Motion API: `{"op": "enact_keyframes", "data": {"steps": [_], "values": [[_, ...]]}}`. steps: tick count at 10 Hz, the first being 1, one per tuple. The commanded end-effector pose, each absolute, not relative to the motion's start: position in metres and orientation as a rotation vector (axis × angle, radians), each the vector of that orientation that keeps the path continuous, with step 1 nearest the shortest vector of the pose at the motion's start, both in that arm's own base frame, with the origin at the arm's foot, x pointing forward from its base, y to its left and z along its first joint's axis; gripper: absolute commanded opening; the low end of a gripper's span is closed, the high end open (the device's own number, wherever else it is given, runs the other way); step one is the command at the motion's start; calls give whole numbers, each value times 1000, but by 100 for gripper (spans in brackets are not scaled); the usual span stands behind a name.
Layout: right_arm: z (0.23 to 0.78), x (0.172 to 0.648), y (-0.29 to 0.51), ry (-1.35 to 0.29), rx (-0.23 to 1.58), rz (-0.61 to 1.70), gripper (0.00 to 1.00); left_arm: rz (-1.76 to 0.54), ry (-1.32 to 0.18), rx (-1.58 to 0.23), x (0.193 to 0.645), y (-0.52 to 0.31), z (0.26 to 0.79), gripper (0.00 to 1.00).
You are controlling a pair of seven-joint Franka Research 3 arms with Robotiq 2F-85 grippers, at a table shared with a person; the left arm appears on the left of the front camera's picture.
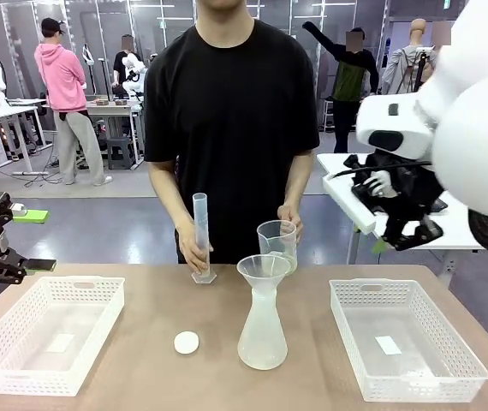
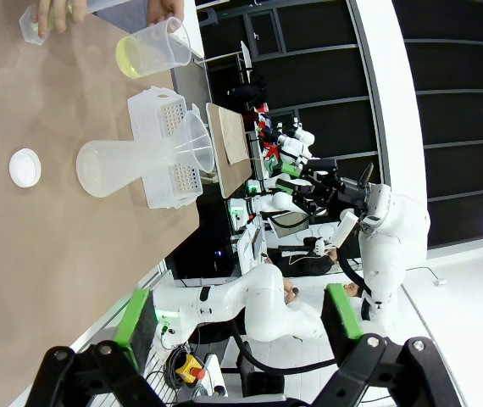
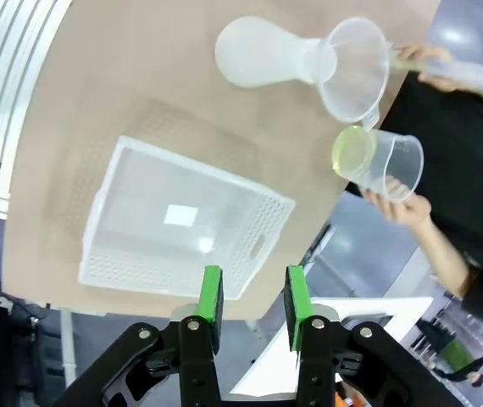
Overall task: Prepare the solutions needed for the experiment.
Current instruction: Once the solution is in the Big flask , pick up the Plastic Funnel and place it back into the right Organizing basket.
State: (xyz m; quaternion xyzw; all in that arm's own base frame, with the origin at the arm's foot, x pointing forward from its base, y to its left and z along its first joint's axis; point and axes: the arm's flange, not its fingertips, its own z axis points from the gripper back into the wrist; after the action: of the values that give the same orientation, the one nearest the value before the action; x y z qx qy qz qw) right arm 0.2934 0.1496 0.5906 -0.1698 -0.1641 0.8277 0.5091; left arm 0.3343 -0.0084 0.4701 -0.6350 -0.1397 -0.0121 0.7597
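The solutions [image 3: 353,153] — a shallow yellow-green layer — lie in a clear beaker [image 3: 391,166].

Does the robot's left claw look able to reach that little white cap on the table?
Probably yes: the left gripper is open, and the cap lies alone on bare table, though the left basket sits roughly between them.

A brown wood-look tabletop [image 1: 218,377] fronts a brightly lit workshop hall with a glossy grey floor [image 1: 98,214]. White work tables [image 1: 4,111] stand at left. Another white table [image 1: 334,164] stands at right.
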Motion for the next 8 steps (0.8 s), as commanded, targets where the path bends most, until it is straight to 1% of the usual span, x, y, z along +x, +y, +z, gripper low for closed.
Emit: {"op": "enact_keyframes", "data": {"steps": [1, 5, 6, 7, 8], "values": [[590, 299, 157, -428, -411, 2024, 39, -33, -306, -1398, 336, -9, 471, 100], [591, 293, 156, -413, -402, 2020, 39, -33, -306, -1398, 336, -9, 471, 100], [585, 304, 160, -420, -186, 1895, 39, -33, -306, -1398, 336, -9, 471, 100], [569, 314, 146, -514, 4, 1659, 39, -33, -306, -1398, 336, -9, 471, 100], [549, 312, 129, -533, 162, 1484, 39, -33, -306, -1398, 336, -9, 471, 100]]}}
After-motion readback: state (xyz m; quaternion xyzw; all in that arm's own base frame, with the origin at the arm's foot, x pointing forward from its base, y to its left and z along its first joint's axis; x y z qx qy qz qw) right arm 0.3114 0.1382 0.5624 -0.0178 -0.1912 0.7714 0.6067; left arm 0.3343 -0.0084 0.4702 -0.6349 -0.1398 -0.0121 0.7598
